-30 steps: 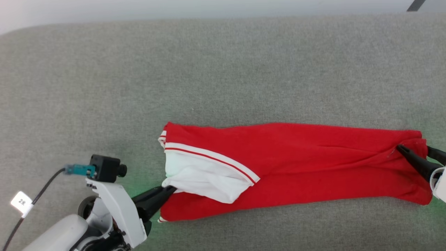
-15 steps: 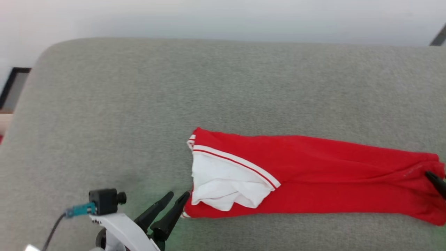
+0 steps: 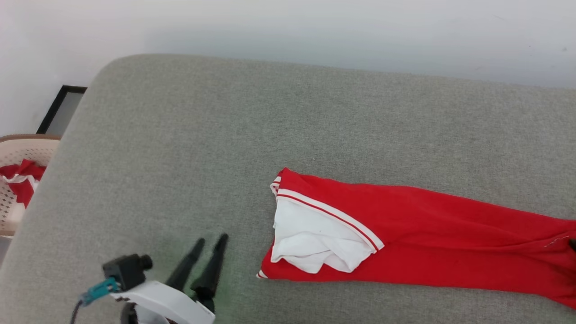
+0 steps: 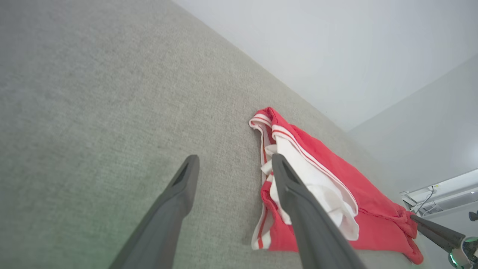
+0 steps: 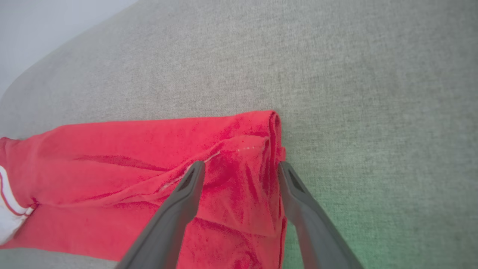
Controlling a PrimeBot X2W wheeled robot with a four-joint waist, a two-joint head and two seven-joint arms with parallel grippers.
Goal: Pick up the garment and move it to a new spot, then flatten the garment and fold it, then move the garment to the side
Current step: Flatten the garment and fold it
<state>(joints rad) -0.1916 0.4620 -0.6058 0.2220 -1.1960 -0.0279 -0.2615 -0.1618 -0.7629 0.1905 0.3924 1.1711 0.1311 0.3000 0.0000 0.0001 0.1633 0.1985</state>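
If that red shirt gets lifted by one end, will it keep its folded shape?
Probably not: the garment lies in soft creases, so it would likely sag and unfold. Its loose white sleeve would probably dangle. Pushed, it may bunch up on the textured grey table top rather than slide.

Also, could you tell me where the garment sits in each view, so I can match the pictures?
Head view: garment at lower right, running off the right edge.
Left wrist view: garment right of centre, reaching down to the lower right.
Right wrist view: garment across the left and centre, in the lower half.
Shared landmark: its white sleeve.
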